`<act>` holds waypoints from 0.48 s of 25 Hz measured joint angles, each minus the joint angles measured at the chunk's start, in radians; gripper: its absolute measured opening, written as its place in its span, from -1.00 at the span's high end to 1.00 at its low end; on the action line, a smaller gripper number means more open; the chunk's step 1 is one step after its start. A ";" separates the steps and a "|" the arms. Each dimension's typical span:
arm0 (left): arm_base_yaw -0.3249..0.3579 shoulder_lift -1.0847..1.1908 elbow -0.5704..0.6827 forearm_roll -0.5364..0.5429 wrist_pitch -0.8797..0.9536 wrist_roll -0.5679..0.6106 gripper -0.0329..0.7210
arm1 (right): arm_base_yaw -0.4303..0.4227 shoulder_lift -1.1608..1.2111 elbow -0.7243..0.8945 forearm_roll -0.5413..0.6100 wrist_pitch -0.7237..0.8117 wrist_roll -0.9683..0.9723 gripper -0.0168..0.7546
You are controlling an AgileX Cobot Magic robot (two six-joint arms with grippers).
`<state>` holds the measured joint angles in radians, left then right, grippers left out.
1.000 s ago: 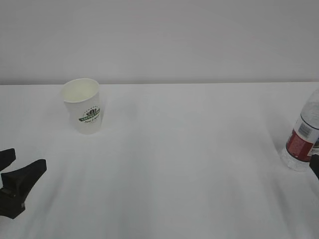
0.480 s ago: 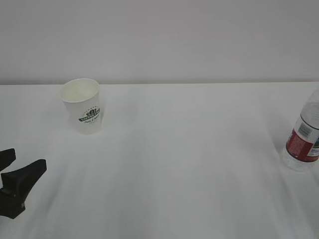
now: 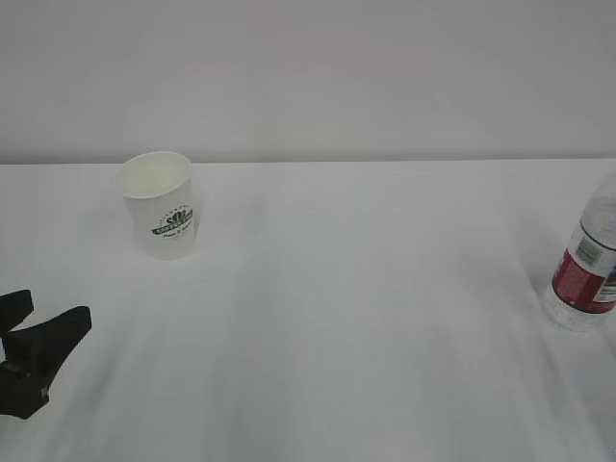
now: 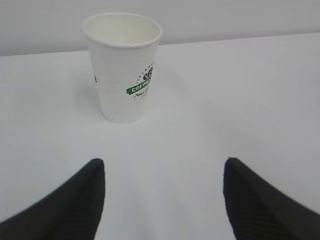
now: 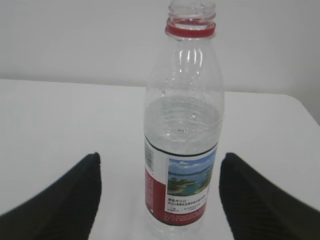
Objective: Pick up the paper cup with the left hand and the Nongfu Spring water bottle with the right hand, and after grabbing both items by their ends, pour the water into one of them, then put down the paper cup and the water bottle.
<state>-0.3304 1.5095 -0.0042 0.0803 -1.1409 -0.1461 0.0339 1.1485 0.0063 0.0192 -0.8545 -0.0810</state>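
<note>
The cup (image 3: 158,204) stands upright at the far left of the white table (image 3: 366,318), and the uncapped bottle (image 3: 587,274) stands at the right edge, a wide bare stretch between them. The left hand (image 3: 24,342) waits near the cup, jaws wide, holding nothing. The right hand (image 5: 160,200), likewise spread and empty, faces the bottle.

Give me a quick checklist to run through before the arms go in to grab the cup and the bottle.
1. Paper cup upright, mouth open: ok.
2. Left gripper open, cup ahead but left of centre: not ok.
3. Water bottle upright, cap off: ok.
4. Right gripper open, bottle between its fingers' line: ok.
5. Water inside the bottle: ok.
6. Table between cup and bottle free of obstacles: ok.
</note>
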 joint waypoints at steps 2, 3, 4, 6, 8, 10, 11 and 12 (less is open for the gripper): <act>0.000 0.005 0.000 0.000 0.000 -0.004 -0.51 | 0.000 0.000 0.000 -0.003 0.000 0.022 -0.48; 0.000 0.011 0.000 0.000 0.000 -0.006 -0.51 | 0.000 0.000 0.000 -0.010 0.000 0.034 -0.48; 0.000 0.020 0.000 0.000 0.000 -0.006 -0.52 | 0.000 0.000 0.000 -0.019 0.000 0.045 -0.48; 0.000 0.039 0.000 0.000 0.000 -0.006 -0.54 | 0.000 0.000 0.000 -0.048 0.000 0.057 -0.49; 0.000 0.065 0.000 0.000 -0.002 -0.004 -0.57 | 0.000 0.000 0.000 -0.059 0.000 0.062 -0.55; 0.000 0.103 -0.004 0.000 -0.002 0.001 -0.62 | 0.000 0.000 0.000 -0.061 0.000 0.062 -0.64; 0.000 0.122 -0.006 0.000 -0.002 0.003 -0.64 | 0.000 0.000 0.000 -0.061 0.000 0.062 -0.69; 0.000 0.139 -0.009 0.000 -0.004 0.002 -0.65 | 0.000 0.000 0.000 -0.061 0.000 0.062 -0.71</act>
<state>-0.3304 1.6481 -0.0130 0.0803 -1.1449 -0.1436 0.0339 1.1485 0.0063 -0.0415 -0.8545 -0.0192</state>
